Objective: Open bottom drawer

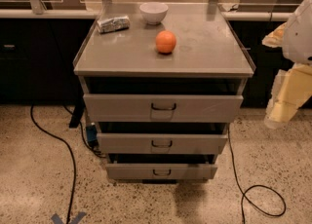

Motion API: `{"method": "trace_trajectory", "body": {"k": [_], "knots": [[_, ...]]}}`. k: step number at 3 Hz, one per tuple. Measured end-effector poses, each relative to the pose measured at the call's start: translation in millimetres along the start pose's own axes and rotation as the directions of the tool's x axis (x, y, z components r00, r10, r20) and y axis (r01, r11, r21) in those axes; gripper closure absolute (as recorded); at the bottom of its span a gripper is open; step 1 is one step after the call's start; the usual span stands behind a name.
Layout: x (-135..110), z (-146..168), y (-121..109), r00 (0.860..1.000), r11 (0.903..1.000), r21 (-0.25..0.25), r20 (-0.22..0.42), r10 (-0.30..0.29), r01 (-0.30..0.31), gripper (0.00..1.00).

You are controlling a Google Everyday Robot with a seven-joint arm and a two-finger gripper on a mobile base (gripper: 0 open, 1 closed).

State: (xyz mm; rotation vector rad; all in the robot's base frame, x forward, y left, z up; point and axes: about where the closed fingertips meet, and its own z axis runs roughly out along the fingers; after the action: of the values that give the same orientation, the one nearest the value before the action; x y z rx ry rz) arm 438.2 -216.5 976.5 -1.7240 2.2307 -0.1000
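Camera view: the bottom drawer (pixel 195 172) is the lowest, narrowest front of the grey cabinet (pixel 84 84), just above the floor, with its small dark handle (pixel 162 172) at centre. No tray shows behind it, so it looks not yet pulled out. The end effector (pixel 282 111) hangs off the cabinet's right side, well apart from that handle, probably waiting before the approach. It is open. On the cabinet's tabletop (pixel 122 52) an orange (pixel 165 41), a white bowl (pixel 153 12) and a foil packet (pixel 113 23) sit clear of the drawers.
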Motion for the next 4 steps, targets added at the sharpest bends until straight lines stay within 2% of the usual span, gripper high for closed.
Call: {"method": "trace_trajectory", "body": {"k": [1,2,4], "knots": [[0,0,0,1.000,1.0000,0.001,0.000,-0.001,0.001,0.00],[6,23,9,1.000,0.9997,-0.026,0.015,0.006,-0.006,0.00],[23,117,44,0.996,0.9912,-0.132,0.088,0.008,0.004,0.00]]}}
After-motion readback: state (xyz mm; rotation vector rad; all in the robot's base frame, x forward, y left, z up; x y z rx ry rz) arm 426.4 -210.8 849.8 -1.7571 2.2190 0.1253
